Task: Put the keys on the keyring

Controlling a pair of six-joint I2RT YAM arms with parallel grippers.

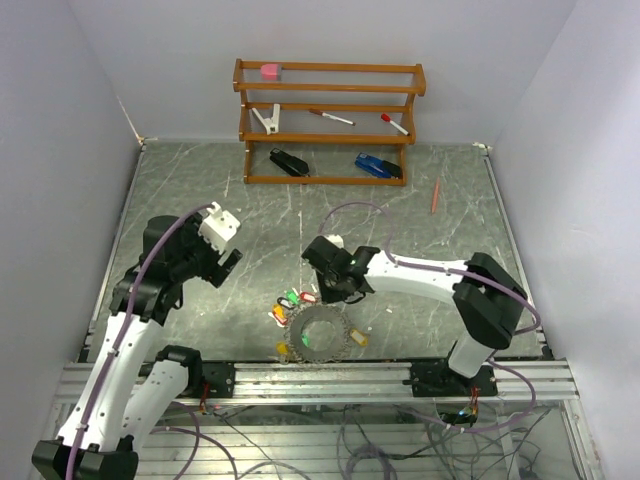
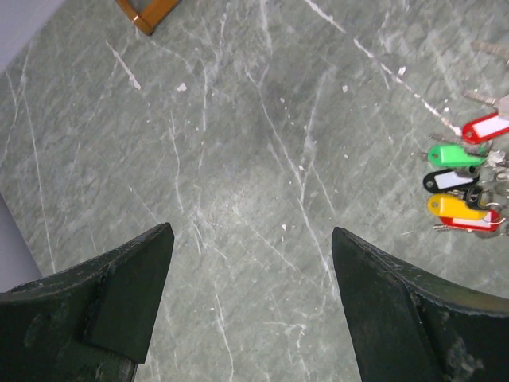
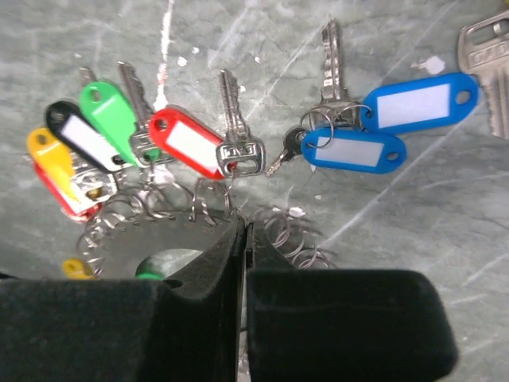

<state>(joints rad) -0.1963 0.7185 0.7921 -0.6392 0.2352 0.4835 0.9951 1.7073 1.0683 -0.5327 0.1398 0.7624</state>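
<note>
Leftward, right arm (image 1: 420, 272) stretches low by the keyring (image 1: 302, 338), jaws together

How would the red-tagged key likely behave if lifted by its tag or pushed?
Probably floppy: the red tag and its metal key seem joined only at one end, so the key would likely dangle. Both lie flat on the smooth table, so a push should slide them, not roll them.

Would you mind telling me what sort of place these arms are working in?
Probably a robotics lab test cell: plain white walls box in a marbled tabletop, loose cables trail below an aluminium mounting rail, and a wooden rack holds stationery props.
</note>
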